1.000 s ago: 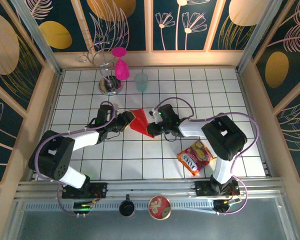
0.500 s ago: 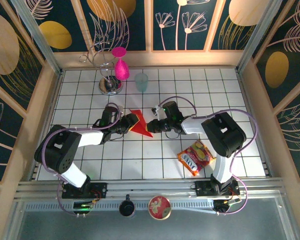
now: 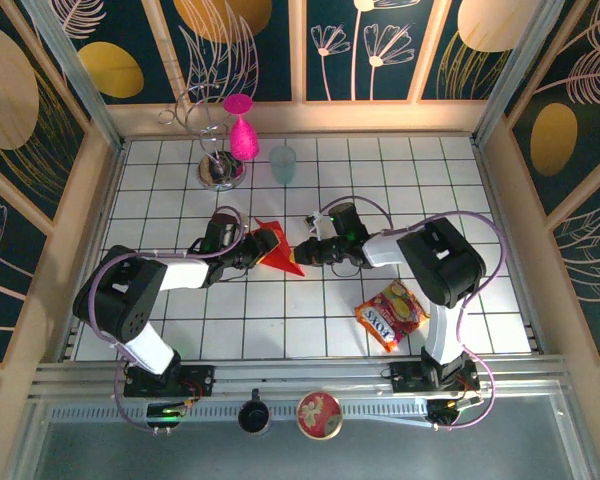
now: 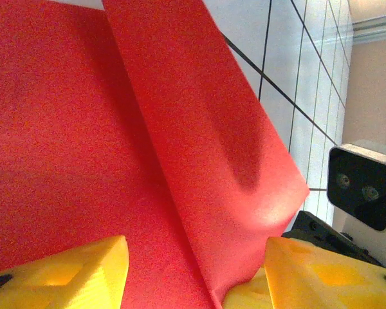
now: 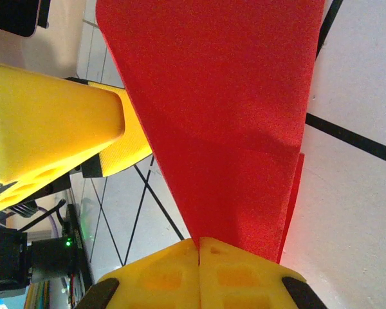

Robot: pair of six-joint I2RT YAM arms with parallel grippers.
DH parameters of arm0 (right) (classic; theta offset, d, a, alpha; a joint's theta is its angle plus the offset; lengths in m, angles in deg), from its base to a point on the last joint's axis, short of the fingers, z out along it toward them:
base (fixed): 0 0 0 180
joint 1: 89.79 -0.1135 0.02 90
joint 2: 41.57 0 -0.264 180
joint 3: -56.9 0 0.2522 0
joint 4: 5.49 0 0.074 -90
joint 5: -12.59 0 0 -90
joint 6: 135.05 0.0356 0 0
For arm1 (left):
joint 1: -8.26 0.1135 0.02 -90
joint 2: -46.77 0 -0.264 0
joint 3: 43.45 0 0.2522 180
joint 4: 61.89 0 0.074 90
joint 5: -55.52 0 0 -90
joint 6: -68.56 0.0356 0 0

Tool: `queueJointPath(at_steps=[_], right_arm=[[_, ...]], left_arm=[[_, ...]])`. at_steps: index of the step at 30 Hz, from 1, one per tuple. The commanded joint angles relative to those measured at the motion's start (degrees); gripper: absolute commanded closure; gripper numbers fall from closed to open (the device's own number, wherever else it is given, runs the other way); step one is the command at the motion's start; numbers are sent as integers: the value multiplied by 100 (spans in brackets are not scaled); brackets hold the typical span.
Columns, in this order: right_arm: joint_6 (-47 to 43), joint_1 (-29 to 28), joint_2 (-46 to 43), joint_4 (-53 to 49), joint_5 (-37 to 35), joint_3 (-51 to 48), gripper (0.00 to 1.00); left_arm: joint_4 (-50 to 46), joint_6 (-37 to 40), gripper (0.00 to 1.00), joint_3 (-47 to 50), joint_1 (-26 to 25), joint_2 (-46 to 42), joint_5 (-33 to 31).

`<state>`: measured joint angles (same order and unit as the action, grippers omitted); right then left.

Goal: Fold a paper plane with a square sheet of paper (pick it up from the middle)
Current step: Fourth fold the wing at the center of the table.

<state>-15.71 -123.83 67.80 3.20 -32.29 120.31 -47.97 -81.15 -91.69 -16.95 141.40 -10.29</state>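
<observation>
The square sheet of paper (image 3: 277, 245), bright red and folded into a narrow pointed shape, lies mid-table between both grippers. My right gripper (image 3: 303, 254) is shut on its pointed end; in the right wrist view the yellow fingers (image 5: 244, 270) meet on the paper (image 5: 219, 96) at my right gripper (image 5: 199, 243). My left gripper (image 3: 252, 245) is at the wide end. In the left wrist view its jaws stand apart at my left gripper (image 4: 194, 250), with the paper (image 4: 71, 141) spread between them and a raised fold (image 4: 199, 141) touching the right finger (image 4: 321, 270).
A pink goblet (image 3: 242, 135) hangs on a wire stand (image 3: 218, 168) at the back left, with a pale cup (image 3: 283, 163) beside it. A red-and-yellow snack packet (image 3: 391, 313) lies front right. A round tin (image 3: 320, 414) sits on the near rail.
The left gripper has slid in closer to the paper and its jaws have spread a little wider. The right gripper stays shut on the paper's point, and it has turned a little.
</observation>
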Motion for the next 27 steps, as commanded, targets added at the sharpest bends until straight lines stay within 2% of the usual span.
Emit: queueJointPath(at_steps=[1,13,20,24,27], right_arm=[[142,46,120,242,207,-82,93],[168,64,185,291,199,-113,92],[90,59,127,288,187,-165,90],[2,61,-17,241,135,-203,87],[-60,64,-167,130,-4,-205,80]], left_arm=[[-84,231,42,-168,-41,101,16],[-421,219,41,-390,-44,312,-200],[-877,78,44,-516,-44,561,-374],[-1139,72,45,-576,-38,600,-444],[-1356,119,46,-638,-38,641,-515]])
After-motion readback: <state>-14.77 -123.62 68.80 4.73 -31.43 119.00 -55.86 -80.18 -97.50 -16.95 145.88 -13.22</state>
